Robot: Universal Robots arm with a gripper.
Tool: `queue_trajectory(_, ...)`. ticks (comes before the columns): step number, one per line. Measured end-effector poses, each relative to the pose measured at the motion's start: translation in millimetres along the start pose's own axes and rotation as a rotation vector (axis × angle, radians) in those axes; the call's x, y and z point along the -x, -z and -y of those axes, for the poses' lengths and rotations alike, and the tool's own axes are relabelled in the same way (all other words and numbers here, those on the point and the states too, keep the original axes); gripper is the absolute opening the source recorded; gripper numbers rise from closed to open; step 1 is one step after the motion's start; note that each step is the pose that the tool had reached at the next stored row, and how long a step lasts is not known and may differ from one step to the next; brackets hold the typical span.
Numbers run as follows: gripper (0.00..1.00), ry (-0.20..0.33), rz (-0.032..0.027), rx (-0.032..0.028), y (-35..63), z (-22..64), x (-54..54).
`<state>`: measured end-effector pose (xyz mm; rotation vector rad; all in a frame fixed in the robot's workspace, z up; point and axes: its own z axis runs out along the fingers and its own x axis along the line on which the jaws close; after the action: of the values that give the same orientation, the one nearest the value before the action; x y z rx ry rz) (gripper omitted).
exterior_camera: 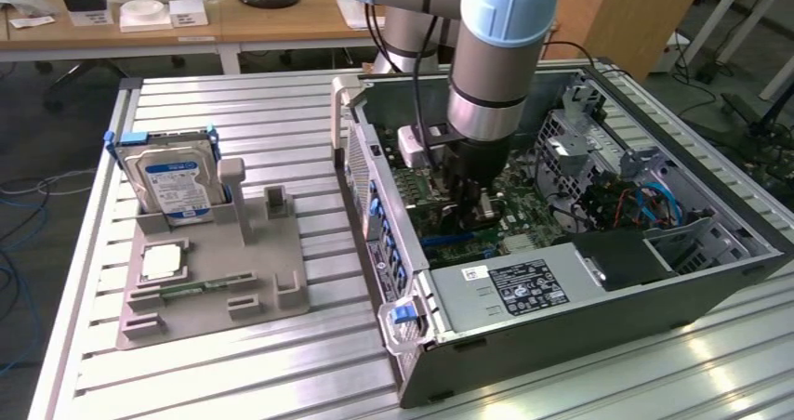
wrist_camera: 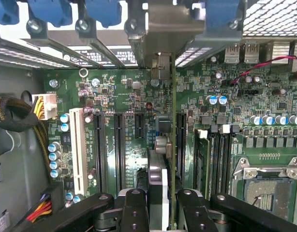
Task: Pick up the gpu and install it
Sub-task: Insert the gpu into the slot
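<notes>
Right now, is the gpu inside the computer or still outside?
Inside. The pincer holds the gpu edge-on above the motherboard, within the open case.

gpu (wrist_camera: 173,145) between motherboard slots, blue latches (wrist_camera: 56,12) near bracket

The gpu (wrist_camera: 173,145) shows edge-on, its face unseen; the claw (wrist_camera: 164,203) hides its lower part.

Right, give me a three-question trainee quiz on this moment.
1. True or false: the hard drive stands upright in the grey holder, outside the computer case.
2. What does the hand grip? A) a memory stick B) the gpu C) a cable
3. Short answer: which board lies under the gpu?

Key: 1 true; 2 B; 3 the motherboard.
</notes>
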<state>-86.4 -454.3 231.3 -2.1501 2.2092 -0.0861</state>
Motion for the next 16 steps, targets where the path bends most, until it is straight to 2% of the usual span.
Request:
queue_trajectory(10,0.28,0.000,-0.0001,-0.0001,-0.6,1.7,0.1)
queue_trajectory(16,0.28,0.000,-0.0002,0.0000,-1.0,-0.5,0.0)
